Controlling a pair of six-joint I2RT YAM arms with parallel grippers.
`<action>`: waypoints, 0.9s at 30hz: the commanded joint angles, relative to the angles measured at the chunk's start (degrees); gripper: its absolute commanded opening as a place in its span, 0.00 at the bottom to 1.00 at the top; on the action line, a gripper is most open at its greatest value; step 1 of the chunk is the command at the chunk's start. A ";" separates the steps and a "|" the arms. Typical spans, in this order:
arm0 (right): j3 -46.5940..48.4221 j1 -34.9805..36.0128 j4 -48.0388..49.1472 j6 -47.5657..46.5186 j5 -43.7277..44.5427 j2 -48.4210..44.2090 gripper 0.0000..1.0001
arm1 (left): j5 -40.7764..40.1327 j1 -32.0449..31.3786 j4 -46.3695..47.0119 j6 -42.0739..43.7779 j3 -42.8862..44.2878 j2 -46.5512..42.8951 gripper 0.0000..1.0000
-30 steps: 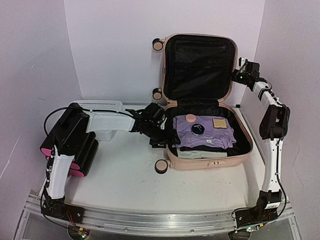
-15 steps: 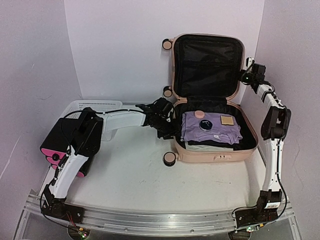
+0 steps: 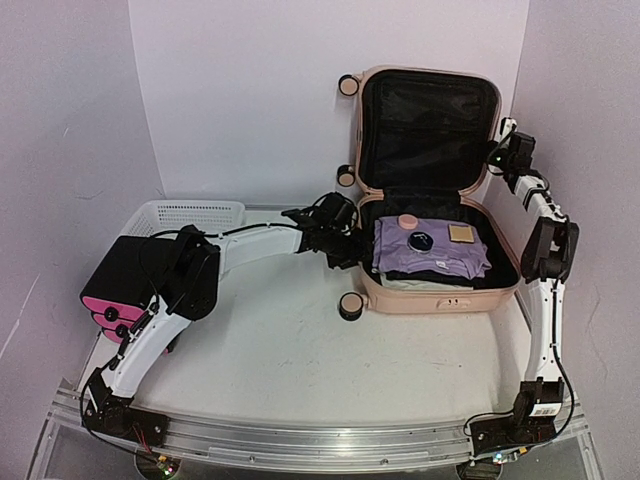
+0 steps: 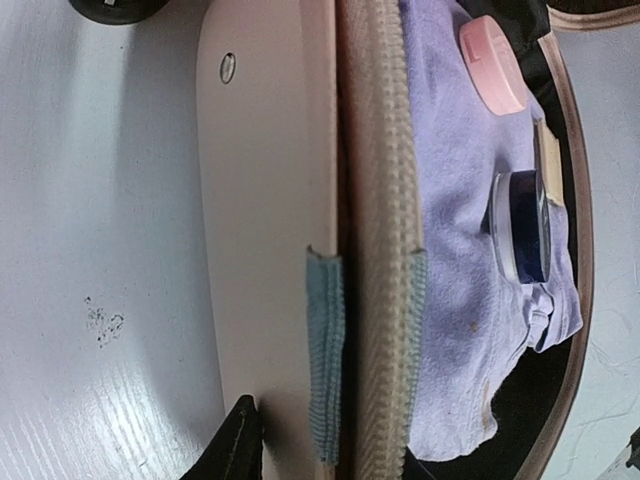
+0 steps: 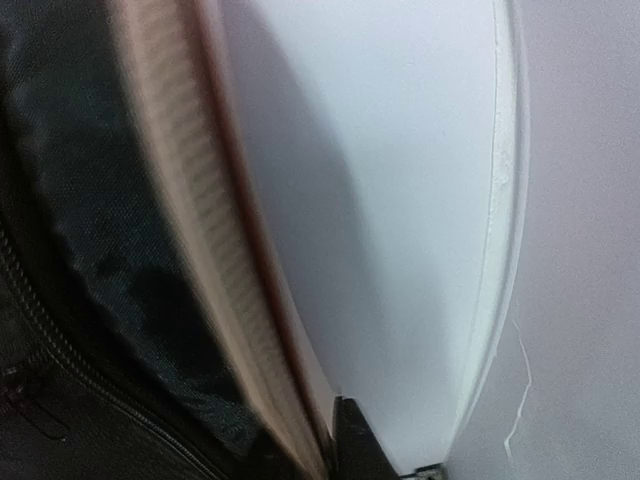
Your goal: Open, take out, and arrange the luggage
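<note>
Open luggage (image 3: 420,300), lid upright, at the table's (image 3: 280,360) far right corner. Left jaws are opening at its left wall; right jaws by the lid, state unclear.

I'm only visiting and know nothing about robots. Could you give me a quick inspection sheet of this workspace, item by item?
Surface: white table, lightly scuffed.
Job's things: luggage open, lid standing up; in the base, folded purple clothes carry a pink disc, a dark round jar and a tan square.
Clutter: white mesh basket and black box with pink drawer fronts, far left.
Grippers: left pincer opening at the luggage's left rim; right pincer at the lid's right edge, grip unclear.
Cables: black cable along the left arm; no snag seen.
Surroundings: plain white walls; metal rail at the near edge.
</note>
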 commanded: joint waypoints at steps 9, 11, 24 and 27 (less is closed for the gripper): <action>-5.85 0.21 -13.54 -1.87 4.77 -12.77 0.97 | 2.49 -0.84 18.48 11.72 -4.68 -8.98 0.76; -5.53 0.20 -19.35 -2.61 5.95 -14.32 0.98 | 3.39 -0.84 18.40 14.04 -6.18 -11.20 0.79; -49.38 13.11 -30.67 -0.94 4.96 -49.29 0.98 | -0.06 0.66 7.89 32.25 -41.08 -47.75 0.95; -61.40 18.99 -31.03 4.86 -0.92 -57.24 0.98 | -0.14 2.65 -1.80 36.53 -46.93 -57.50 0.97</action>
